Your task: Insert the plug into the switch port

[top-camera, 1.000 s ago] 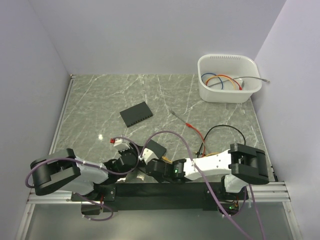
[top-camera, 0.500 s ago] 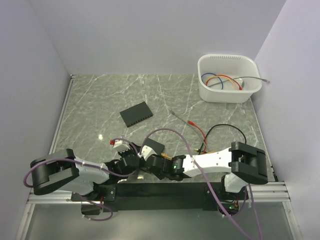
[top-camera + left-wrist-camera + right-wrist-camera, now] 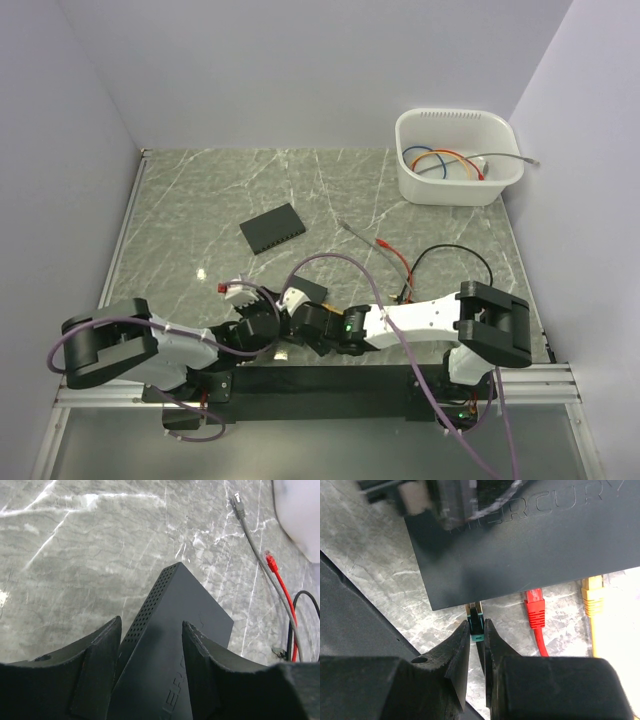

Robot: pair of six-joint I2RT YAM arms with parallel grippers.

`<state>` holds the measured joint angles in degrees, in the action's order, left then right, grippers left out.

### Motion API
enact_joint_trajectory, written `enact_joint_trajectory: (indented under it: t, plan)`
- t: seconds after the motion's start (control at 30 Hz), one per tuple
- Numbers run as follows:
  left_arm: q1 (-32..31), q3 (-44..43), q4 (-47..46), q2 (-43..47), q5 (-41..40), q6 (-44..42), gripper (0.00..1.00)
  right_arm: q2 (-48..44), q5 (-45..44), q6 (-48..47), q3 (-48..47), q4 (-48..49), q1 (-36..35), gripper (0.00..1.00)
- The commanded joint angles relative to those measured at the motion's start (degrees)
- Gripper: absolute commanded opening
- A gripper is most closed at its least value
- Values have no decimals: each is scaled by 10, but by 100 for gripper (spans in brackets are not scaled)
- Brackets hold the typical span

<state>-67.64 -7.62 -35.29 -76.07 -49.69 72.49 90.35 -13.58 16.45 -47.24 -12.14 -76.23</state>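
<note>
**A:** Any lettering to call out there?

**B:** One brand, pressed into the dark top of the switch [image 3: 530, 545]. The right wrist view reads "ERCURY", with the start of the word covered.

**A:** And from the left wrist?

**B:** Same top face, down at the near edge. Just "ER" shows, turned sideways. From the top camera, nothing's legible.

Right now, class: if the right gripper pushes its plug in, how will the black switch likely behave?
Probably rigid: the switch is a flat, hard-edged box. Likely light enough to slide on the smooth table, though the left gripper's open fingers straddle its corner.
</note>
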Motion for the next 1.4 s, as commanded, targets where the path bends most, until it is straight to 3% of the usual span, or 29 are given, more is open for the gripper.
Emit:
enact_joint_trajectory:
  t: [0.0,0.23,0.33,0.43,0.47,0.57,0.63,0.83,0.97,1.1,1.17,1.3,1.37]
  plan:
    - [-79,16,73,6,288,95,57,-15,-40,16,-94,555,24,0]
    - [-79,20,261,189,229,136,62,-39,-75,3,-54,503,25,0]
    - [-79,18,344,284,208,141,63,-59,-91,5,-7,477,26,8]
    - [-78,11,434,363,182,145,65,-86,-102,18,42,457,27,22]
    - [-78,10,453,380,171,147,65,-101,-106,24,52,454,25,32]
    - [-78,10,514,428,157,155,67,-121,-114,42,90,436,26,44]
    - [-79,10,543,448,150,159,67,-138,-116,50,111,419,25,48]
    - [-78,-6,580,451,137,166,68,-198,-141,76,155,376,12,51]
    - [-79,-30,589,438,119,156,70,-210,-212,101,129,291,13,51]
    - [-75,-56,580,411,98,131,74,-178,-225,133,68,164,60,51]
    - [-60,-58,561,407,103,96,81,-183,-204,145,56,150,115,51]
    - [25,-44,473,416,177,2,82,-192,-109,148,41,128,207,51]
    - [103,-37,443,415,221,-51,82,-172,-92,138,15,114,233,51]
